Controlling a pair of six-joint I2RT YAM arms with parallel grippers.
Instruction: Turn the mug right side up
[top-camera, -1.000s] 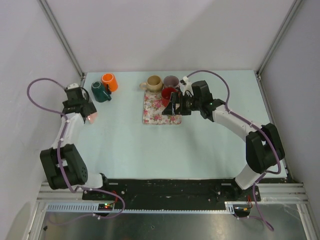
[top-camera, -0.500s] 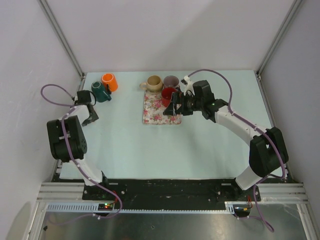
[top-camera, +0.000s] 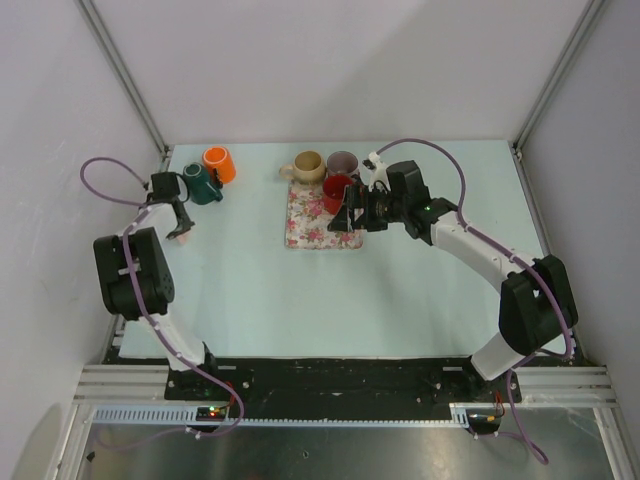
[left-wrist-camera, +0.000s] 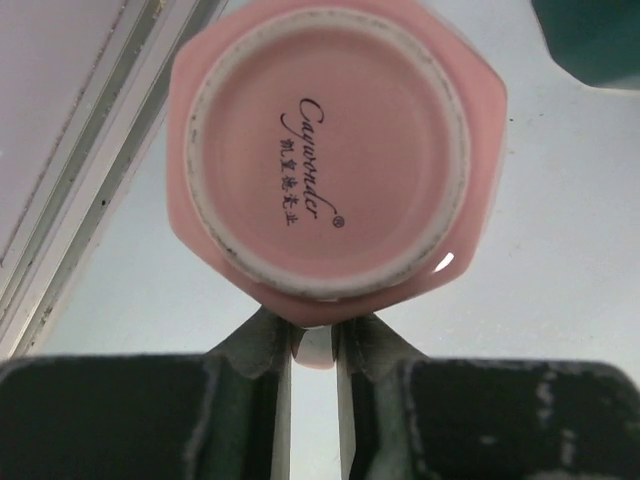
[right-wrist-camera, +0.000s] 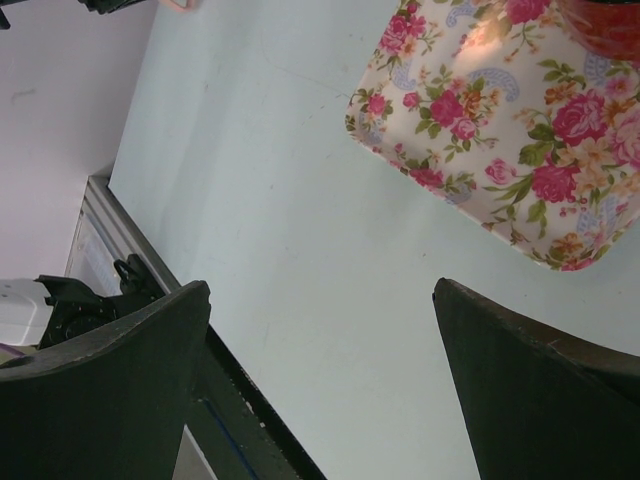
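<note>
- Left gripper (left-wrist-camera: 314, 345): fingers drawn narrow, pinching the handle of the pink mug (left-wrist-camera: 330, 150).
- Pink mug: its stamped base faces the wrist camera (so not upright), at the table's (top-camera: 270, 290) left edge, near the teal mug (top-camera: 202, 185) and the orange mug (top-camera: 219, 164).
- Right gripper (right-wrist-camera: 320, 300): jaws wide, holding nothing, above bare table just beside the floral mat (right-wrist-camera: 500, 130).
- Red mug (right-wrist-camera: 605, 25): on the mat's far part.

- left arm (top-camera: 135, 275): white links, black joint housings
- right arm (top-camera: 470, 245): same colours
- purple cable (top-camera: 84, 180) loops along each
- right gripper (right-wrist-camera: 320, 290): broad matte-black fingers (right-wrist-camera: 100, 380)
</note>
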